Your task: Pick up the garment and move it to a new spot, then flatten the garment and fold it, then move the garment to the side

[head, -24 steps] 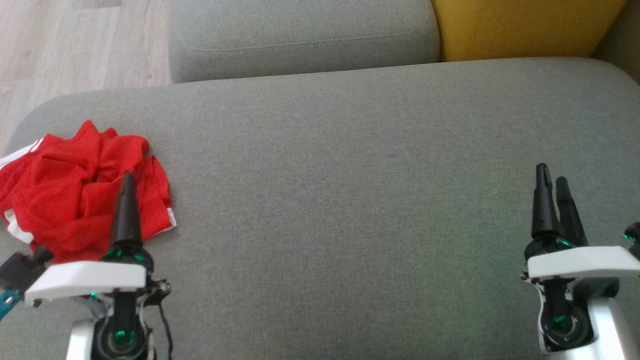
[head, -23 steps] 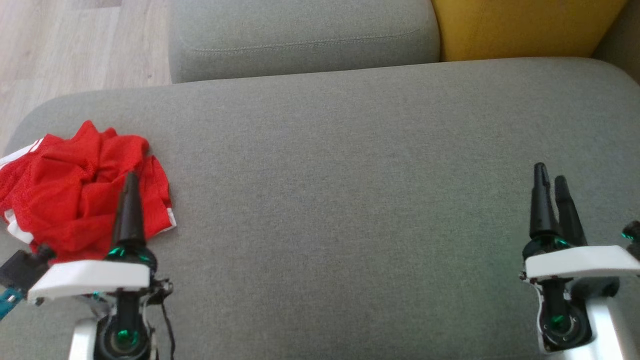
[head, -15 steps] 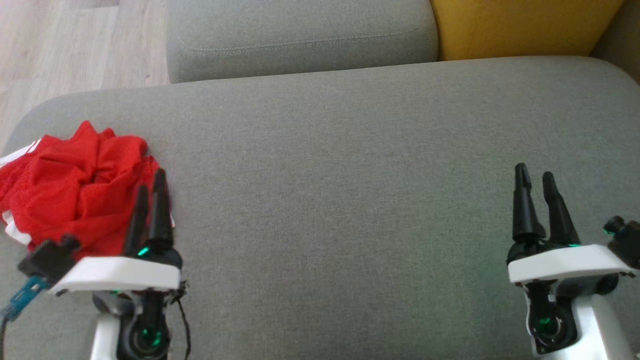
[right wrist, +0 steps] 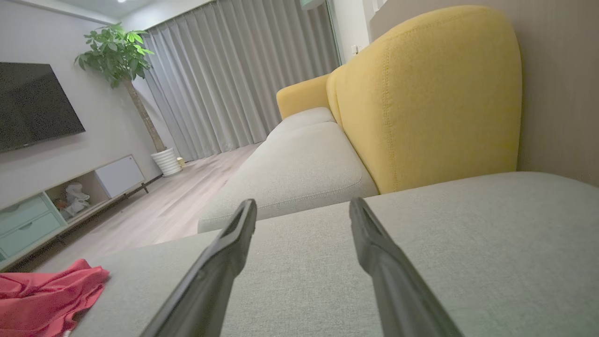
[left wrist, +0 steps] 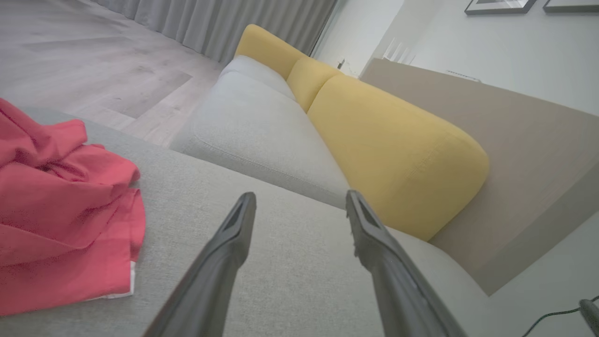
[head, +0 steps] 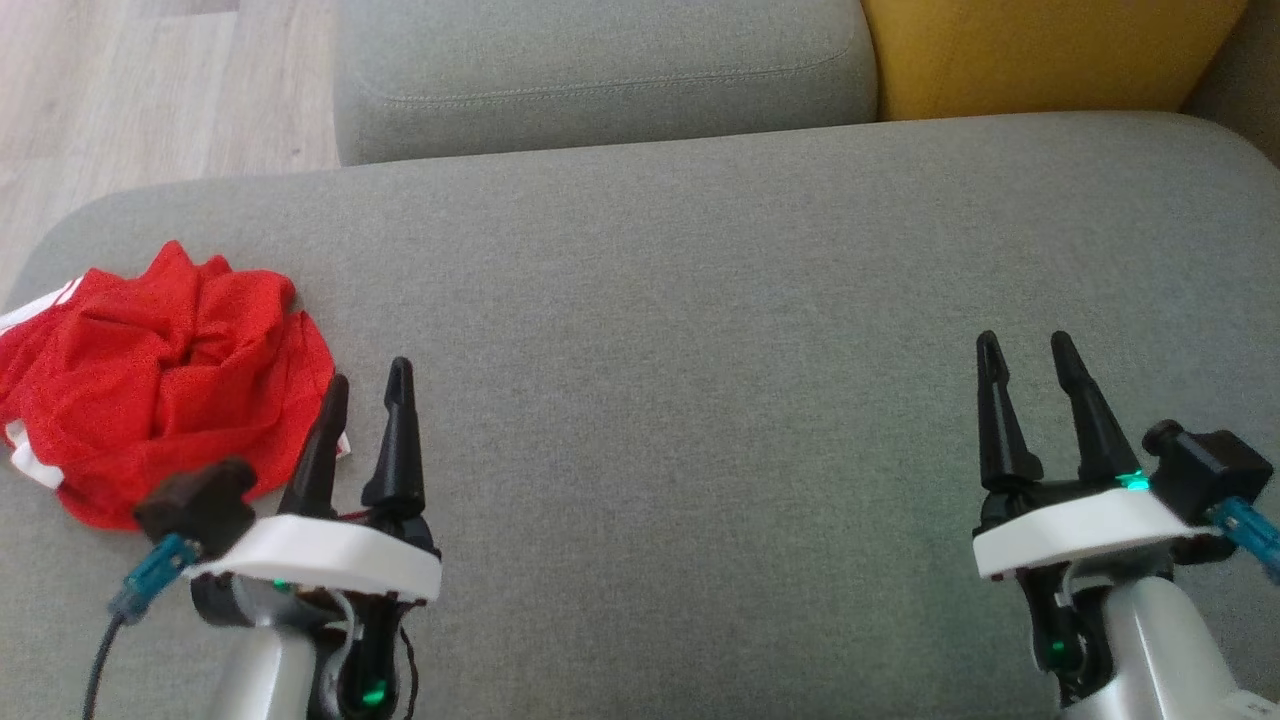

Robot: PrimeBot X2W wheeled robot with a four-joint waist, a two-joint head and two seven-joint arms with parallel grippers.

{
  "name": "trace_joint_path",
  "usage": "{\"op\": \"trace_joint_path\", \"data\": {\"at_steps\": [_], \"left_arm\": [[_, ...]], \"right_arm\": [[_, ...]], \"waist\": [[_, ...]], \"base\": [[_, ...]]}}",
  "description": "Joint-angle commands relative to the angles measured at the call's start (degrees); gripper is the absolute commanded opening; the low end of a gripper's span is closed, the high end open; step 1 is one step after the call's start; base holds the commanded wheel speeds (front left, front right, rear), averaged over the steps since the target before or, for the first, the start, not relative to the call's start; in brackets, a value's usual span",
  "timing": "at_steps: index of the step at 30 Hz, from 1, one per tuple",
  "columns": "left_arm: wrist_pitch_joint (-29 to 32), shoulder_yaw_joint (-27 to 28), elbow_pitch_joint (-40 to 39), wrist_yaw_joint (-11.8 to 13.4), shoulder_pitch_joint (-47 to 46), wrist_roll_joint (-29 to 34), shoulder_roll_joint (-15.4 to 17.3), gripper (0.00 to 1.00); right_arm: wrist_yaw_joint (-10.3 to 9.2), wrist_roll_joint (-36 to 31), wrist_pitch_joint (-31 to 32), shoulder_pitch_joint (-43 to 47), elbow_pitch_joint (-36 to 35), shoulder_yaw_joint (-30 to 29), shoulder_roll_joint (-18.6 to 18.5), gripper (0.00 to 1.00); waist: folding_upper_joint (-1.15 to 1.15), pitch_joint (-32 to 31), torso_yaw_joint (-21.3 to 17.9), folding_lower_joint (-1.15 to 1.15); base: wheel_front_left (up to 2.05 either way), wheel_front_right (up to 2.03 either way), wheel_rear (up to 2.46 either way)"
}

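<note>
Red garment (head: 150, 380), one, beside left gripper (head: 370, 372); right gripper (head: 1023, 340) apart; both jaws wide.

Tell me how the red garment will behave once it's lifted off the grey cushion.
The red garment will likely hang limp and unfurl: it lies crumpled in soft folds. It looks thin and mesh-like, so probably light. Pushed, it would probably bunch up rather than slide on the woven grey cushion.

Open grey fabric of the sofa seat (head: 700, 300) runs right of the crumpled red garment (head: 160, 380) to the right tool (head: 1024, 340): free passage. Left tool (head: 370, 372) stands just right of the garment, fingers spread. Beyond the garment, a grey cushion (head: 600, 70) and a yellow backrest (head: 1050, 50) wall the far edge.
</note>
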Motion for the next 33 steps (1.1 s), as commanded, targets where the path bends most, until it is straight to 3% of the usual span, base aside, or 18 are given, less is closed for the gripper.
{"op": "trace_joint_path", "data": {"at_steps": [1, 22, 26, 33], "left_arm": [[-1.2, 0.1, -1.7, 1.1, -2.6, 3.4, 1.5, 1.0], [-4.5, -9.3, 2.0, 12.3, -4.7, 18.1, 6.8, 1.0], [-5.2, -9.1, 1.6, 12.7, -4.5, 17.5, 6.0, 1.0], [-6.3, -6.0, 3.0, 9.7, -3.1, 16.8, 3.5, 1.0]], "right_arm": [[-0.03, -3.3, -1.1, -2.8, -1.9, 1.0, -0.5, 1.0], [-0.04, -18.7, -4.4, -2.4, -1.4, 2.5, 0.3, 1.0], [-0.04, -17.2, -5.1, -2.3, -1.4, 2.6, 0.3, 1.0], [-0.04, -12.8, -6.0, -2.4, 1.5, 2.9, 0.3, 1.0]], "waist": [[0.0, 0.0, 0.0, 0.0], [0.0, 0.2, 0.0, 0.0], [0.0, 0.1, 0.0, 0.0], [0.0, 0.0, 0.0, 0.0]], "base": [[0.0, 0.0, 0.0], [0.0, 0.0, 0.0], [0.0, 0.0, 0.0], [0.0, 0.0, 0.0]]}}
